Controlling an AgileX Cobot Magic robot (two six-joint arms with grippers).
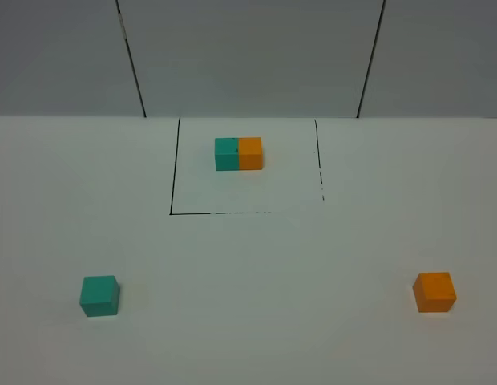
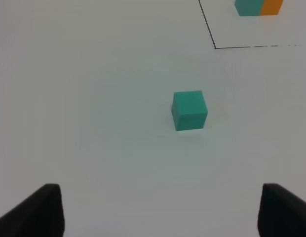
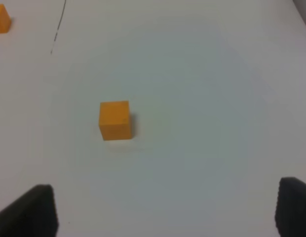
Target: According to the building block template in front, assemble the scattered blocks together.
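Stage: approach, nothing gripped. Left pincer (image 2: pixel 163 212) stood wide, teal block (image 2: pixel 189 109) ahead of it and apart. Right pincer (image 3: pixel 163 207) stood wide, orange block (image 3: pixel 115 120) ahead, off-centre. Template (image 1: pixel 238 153) lay farther beyond. Next move probably called for centring and lowering over each block.

- The template (image 1: pixel 238 154) sits on the table (image 1: pixel 256 337), inside the square (image 1: pixel 173 176), toward its back.
- The left block (image 1: pixel 99 295) lies in front of the square, far to the left.
- The right block (image 1: pixel 434 291) lies front right, well apart from the left block.
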